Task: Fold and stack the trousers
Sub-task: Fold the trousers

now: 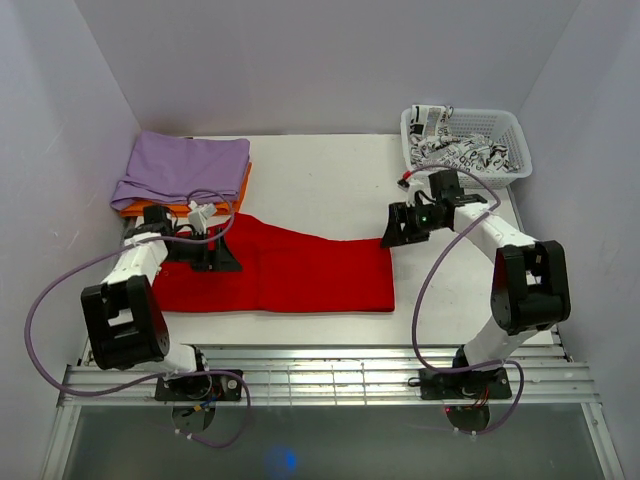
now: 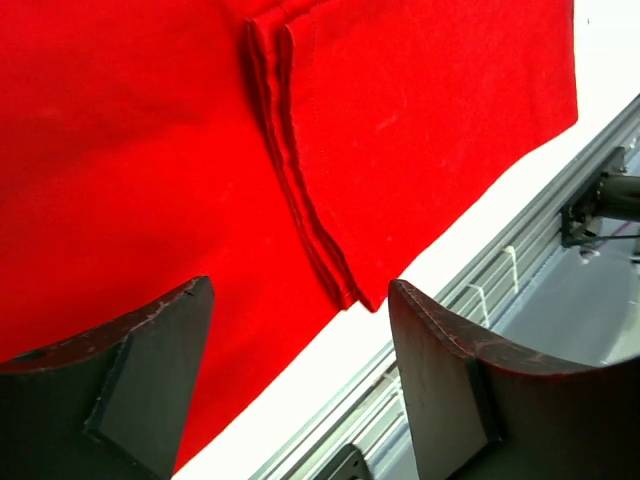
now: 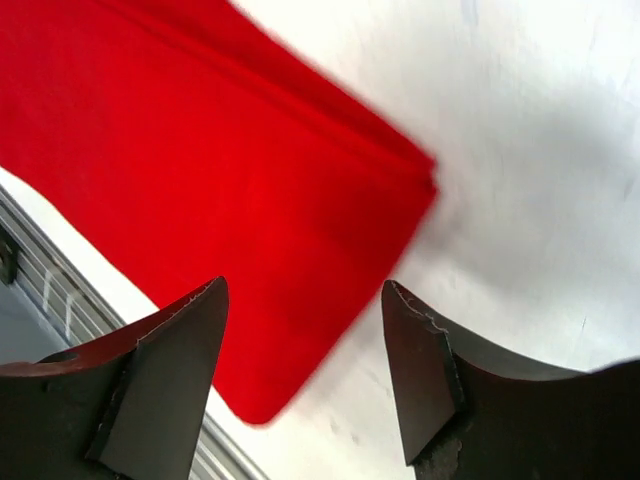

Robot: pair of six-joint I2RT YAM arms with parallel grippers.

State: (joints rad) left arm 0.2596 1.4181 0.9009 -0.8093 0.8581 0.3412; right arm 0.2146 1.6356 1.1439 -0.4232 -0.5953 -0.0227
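- Table (image 1: 320, 165): white top. From above, the work lies from centre toward 8 o'clock, with storage at the far corners.
- Trousers (image 1: 290, 275): a flat red band running from 9 to 3 o'clock, just short of the near edge. They look folded leg on leg, so a crosswise fold probably remains before stacking.
- Purple cloth (image 1: 185, 165): folded at 10 o'clock on an orange cloth (image 1: 242, 188), touching the trousers' far left corner. This is probably the stack the trousers will join.
- Basket (image 1: 515, 135): at 2 o'clock, well apart from the trousers and holding a patterned cloth (image 1: 465, 152).
- Left gripper (image 1: 205, 248): low over the trousers' 9 o'clock end. Its wrist view shows the fingers (image 2: 150, 380) spread wide and holding nothing.
- Right gripper (image 1: 395, 228): at the far 3 o'clock corner, spread wide and empty, with the red corner ahead of its fingers (image 3: 170, 380).
- With one gripper at each end, the arms seem placed to lift both ends together.
- Only the left wrist view shows the stitched, layered hem; only the right wrist view, though blurred, shows the layers at that corner. The top view shows neither.
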